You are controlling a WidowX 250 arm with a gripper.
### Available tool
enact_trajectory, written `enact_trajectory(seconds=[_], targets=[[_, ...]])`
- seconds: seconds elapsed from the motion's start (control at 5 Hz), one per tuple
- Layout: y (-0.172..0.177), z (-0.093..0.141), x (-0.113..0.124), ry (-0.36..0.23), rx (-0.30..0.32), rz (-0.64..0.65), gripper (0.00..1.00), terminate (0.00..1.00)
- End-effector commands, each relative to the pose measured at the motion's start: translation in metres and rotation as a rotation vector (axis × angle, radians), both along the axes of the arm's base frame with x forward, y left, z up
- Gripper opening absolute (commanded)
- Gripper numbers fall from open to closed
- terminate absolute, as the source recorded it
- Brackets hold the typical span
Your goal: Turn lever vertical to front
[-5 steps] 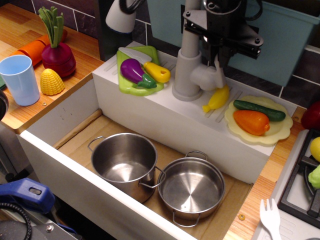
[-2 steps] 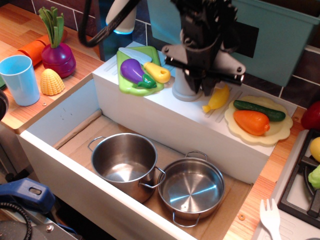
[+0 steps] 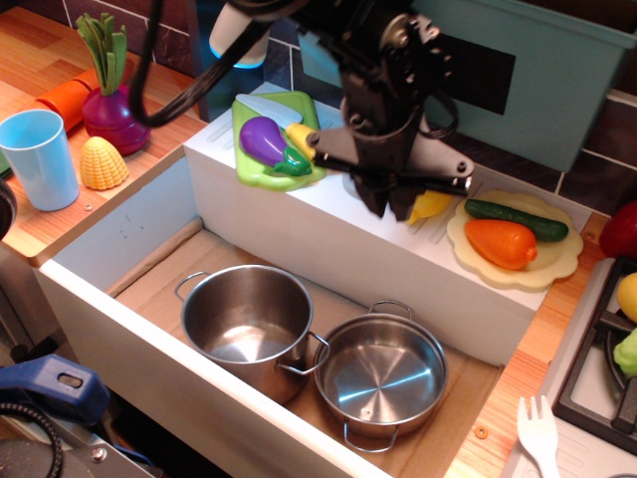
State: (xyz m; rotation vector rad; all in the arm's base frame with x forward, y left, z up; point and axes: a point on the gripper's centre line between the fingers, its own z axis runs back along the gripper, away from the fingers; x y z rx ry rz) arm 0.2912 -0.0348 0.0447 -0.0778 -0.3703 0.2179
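Inventory at the sink ledge: gripper low over the faucet position, lever hidden.

You have two steel pots: a deeper pot (image 3: 249, 324) and a shallower pot (image 3: 380, 376), touching in the basin; one blue cup (image 3: 40, 157), one corn cob (image 3: 103, 162), one yellow banana (image 3: 430, 205), one white fork (image 3: 538, 434). Your gripper (image 3: 386, 204) hangs on the white ledge (image 3: 328, 224) just left of the banana; whether it is clenched or released, you cannot tell. The lever lies behind the arm, so its look is unconfirmed.
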Motion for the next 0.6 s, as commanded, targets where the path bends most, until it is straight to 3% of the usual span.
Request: enact_trajectory(seconds=[0.0, 0.2, 0.4], targets=[[0.0039, -0.0078, -0.0164, 0.064, -0.065, 0.007, 0.00, 0.00], [0.0080, -0.0022, -0.0138, 0.088, -0.093, 0.002, 1.00, 0.00], [0.0080, -0.0022, -0.0138, 0.088, -0.093, 0.002, 1.00, 1.00]])
